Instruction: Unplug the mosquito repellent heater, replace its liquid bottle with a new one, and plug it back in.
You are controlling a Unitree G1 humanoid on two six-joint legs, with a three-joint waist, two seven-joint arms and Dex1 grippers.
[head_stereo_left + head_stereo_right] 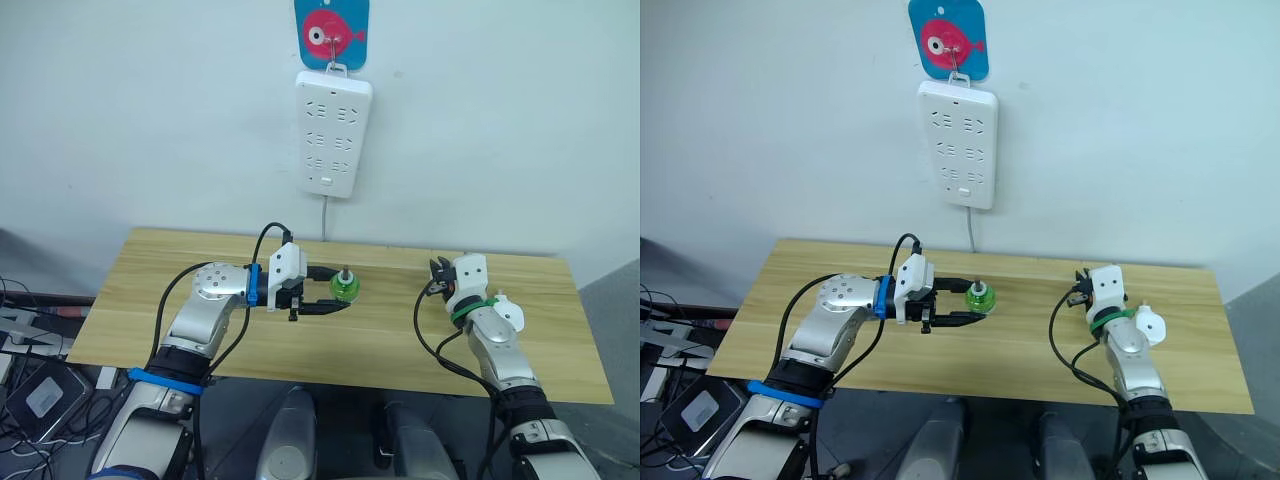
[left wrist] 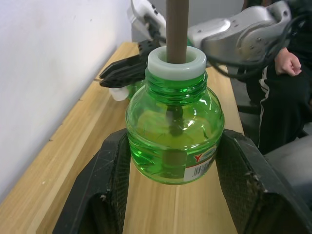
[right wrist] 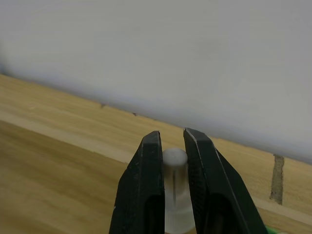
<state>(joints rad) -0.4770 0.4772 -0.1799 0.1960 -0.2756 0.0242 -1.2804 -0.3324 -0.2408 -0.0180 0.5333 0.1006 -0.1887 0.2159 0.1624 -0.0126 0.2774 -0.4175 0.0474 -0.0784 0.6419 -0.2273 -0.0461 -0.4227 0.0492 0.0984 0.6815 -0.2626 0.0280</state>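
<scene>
Left tool (image 1: 318,293): jaws spread either side of the green bottle (image 1: 344,288), mid-frame. In the left wrist view the pads (image 2: 105,190) flank the belly with slivers of bench showing between, but I read it as clamped.

Right tool (image 3: 171,146): clenched on a pale, rounded cylinder (image 3: 174,170) near the bench's back edge. Can't tell what it is from that view alone. In the right eye view the heater (image 1: 1151,325) shows as a small white rounded lump at the right wrist, right of frame, just off the strip of green there. It's off the strip (image 1: 333,130), which hangs on the wall at top centre with all sockets free.

Handling, my read:
- Bottle: clear green plastic, liquid inside, light, rigid enough, smooth and likely slippery. Brown wick (image 2: 176,29) sticks up through the white collar (image 2: 176,62); keep off the wick, looks fragile. Grip the widest part of the belly, keep upright or it may leak.
- Heater: light hard plastic shell, rounded so it may twist in the jaws. Hold by the flanks, keep clear of the prongs.

Writing: bottle label (image 2: 204,161) shows a red "Y" and some small print, unreadable. Fish sticker (image 1: 331,32) above the strip, no text.
</scene>
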